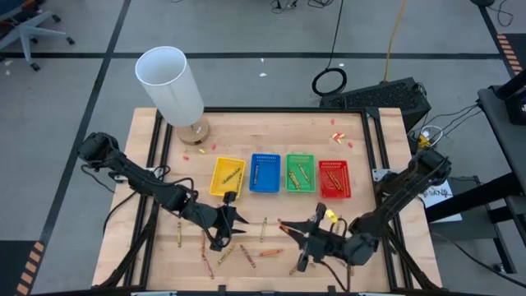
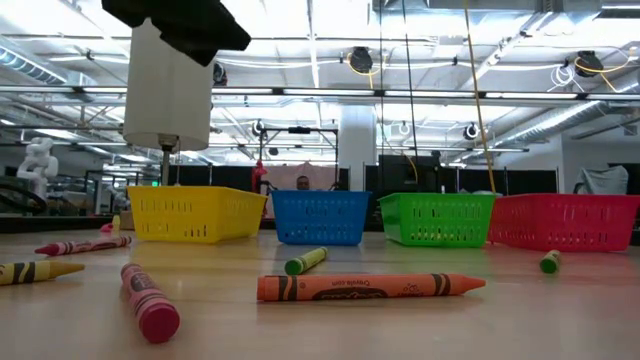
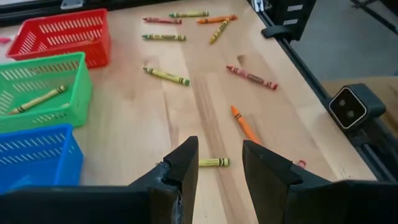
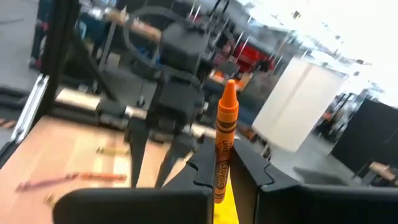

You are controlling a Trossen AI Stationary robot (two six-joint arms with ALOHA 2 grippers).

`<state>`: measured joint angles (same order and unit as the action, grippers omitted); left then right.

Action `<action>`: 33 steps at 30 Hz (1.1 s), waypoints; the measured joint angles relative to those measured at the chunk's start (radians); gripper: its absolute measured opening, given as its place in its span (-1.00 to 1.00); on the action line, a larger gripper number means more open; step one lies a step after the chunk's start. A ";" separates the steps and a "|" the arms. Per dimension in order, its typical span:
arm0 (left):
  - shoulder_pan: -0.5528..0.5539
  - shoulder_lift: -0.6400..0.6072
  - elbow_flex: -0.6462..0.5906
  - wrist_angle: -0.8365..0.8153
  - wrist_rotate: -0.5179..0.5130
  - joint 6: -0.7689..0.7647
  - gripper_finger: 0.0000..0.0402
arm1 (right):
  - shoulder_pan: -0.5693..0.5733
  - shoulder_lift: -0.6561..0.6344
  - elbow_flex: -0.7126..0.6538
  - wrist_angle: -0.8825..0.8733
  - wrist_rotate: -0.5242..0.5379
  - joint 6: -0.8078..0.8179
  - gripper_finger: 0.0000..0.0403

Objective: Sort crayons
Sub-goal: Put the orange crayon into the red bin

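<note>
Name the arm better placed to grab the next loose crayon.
Left. The left gripper is open and empty, hanging well above the table. The right gripper is shut on an orange crayon, so it is busy.

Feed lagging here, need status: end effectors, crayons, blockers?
Left end effector open, empty, above loose crayons. Right end effector shut on orange crayon, lifted. Left arm close ahead of it.

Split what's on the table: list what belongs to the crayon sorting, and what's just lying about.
Job: loose crayons; orange crayon in right tool; open left tool; yellow, blue, green, red trays.

Lying about: white cylinder; pink scraps.
</note>
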<state>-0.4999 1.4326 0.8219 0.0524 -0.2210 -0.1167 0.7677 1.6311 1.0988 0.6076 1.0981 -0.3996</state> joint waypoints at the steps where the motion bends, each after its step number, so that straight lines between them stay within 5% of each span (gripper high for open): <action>1: 0.002 0.000 0.000 0.000 -0.001 0.004 -0.38 | 0.000 -0.016 0.000 -0.069 0.000 0.060 -0.94; 6: 0.002 0.000 0.000 -0.011 -0.008 0.018 -0.38 | 0.000 -0.056 0.000 -0.339 -0.004 0.323 -0.94; 16: 0.002 0.000 0.000 -0.006 -0.020 0.006 -0.38 | 0.000 -0.056 0.000 -0.532 -0.069 0.717 -0.94; 33: 0.002 0.000 0.000 0.046 -0.020 -0.028 -0.38 | -0.002 -0.051 0.000 -0.608 -0.162 0.976 -0.93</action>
<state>-0.4980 1.4330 0.8215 0.0981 -0.2405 -0.1452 0.7662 1.5800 1.0985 0.0001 0.9363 0.5763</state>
